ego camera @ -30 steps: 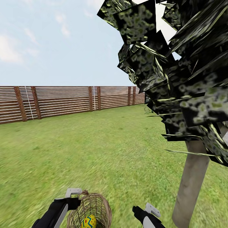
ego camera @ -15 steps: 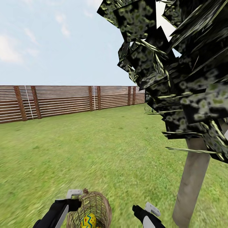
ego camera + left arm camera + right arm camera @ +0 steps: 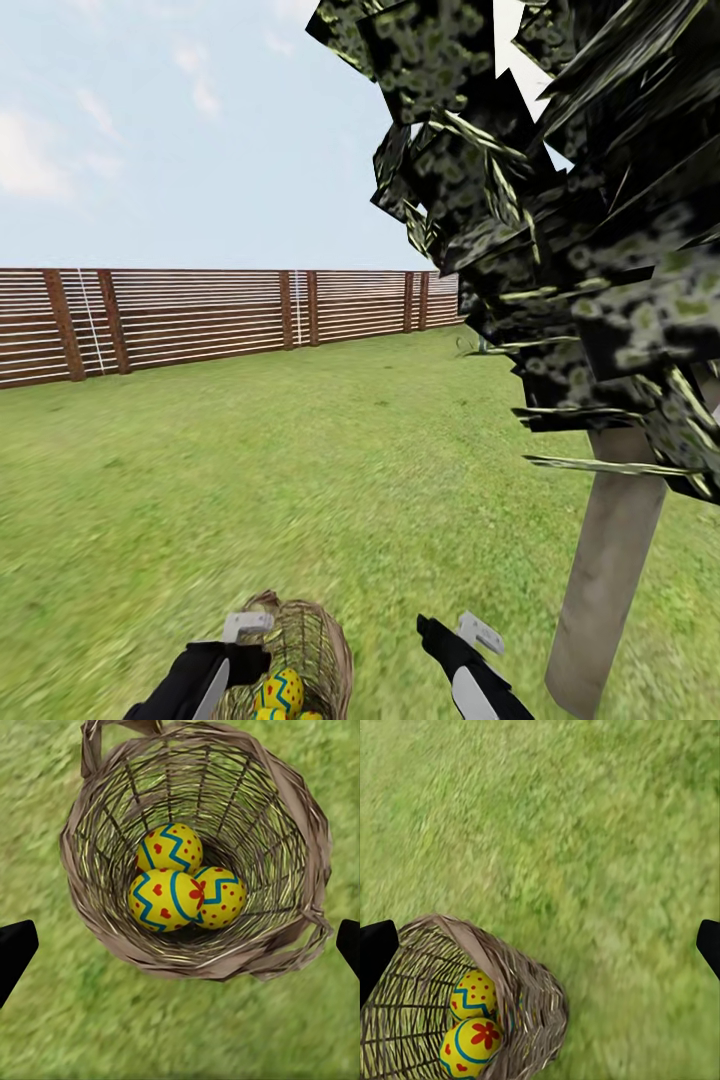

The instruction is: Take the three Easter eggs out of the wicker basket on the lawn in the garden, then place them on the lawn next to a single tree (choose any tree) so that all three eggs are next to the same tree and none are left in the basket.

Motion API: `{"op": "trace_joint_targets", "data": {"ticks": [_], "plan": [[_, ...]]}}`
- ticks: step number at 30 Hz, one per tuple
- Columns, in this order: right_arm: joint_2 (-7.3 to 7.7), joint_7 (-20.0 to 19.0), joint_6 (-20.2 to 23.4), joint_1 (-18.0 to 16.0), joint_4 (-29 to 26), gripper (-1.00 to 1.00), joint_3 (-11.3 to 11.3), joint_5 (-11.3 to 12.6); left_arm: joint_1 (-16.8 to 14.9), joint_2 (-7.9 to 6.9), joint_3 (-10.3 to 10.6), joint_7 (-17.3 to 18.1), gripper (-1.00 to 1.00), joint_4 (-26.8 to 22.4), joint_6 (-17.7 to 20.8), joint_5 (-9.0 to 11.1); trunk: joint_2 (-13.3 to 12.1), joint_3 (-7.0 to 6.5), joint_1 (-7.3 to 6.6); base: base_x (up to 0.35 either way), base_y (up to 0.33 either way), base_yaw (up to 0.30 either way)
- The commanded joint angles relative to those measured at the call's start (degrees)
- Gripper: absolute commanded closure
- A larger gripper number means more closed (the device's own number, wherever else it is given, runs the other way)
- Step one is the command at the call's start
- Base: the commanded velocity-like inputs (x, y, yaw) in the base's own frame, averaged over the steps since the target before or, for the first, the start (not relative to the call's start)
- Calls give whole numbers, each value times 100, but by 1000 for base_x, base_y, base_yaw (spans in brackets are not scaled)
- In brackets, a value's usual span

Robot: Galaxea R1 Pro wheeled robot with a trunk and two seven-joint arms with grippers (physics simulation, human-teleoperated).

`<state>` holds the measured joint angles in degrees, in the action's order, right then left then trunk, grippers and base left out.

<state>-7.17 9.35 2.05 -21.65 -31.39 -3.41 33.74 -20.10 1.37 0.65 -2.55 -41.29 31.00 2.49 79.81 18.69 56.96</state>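
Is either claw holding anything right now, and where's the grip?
Nothing is held. The left claw is open above the wicker basket; the right claw is open over the lawn.

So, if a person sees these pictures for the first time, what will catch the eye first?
Probably the three Easter eggs, bright yellow with blue and red patterns, lying together at the bottom of the wicker basket on the lawn. Next, the tree close on the right in the head view, its dark blocky crown covering much of the sky.
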Motion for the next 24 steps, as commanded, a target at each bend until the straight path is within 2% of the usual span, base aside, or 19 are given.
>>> {"op": "trace_joint_targets", "data": {"ticks": [1,18,24], "plan": [[5,48,19,-1,-18,-100,-29,37,-2,1,8,-27,-100,-8,27,26,46,26,23,0,0,0],[14,41,29,3,-25,-100,-19,40,-3,4,10,-34,-100,-2,15,37,728,331,396,0,0,0],[49,50,6,12,-15,-100,7,27,-90,12,40,-21,-100,-1,-15,59,726,330,395,0,0,0]]}}
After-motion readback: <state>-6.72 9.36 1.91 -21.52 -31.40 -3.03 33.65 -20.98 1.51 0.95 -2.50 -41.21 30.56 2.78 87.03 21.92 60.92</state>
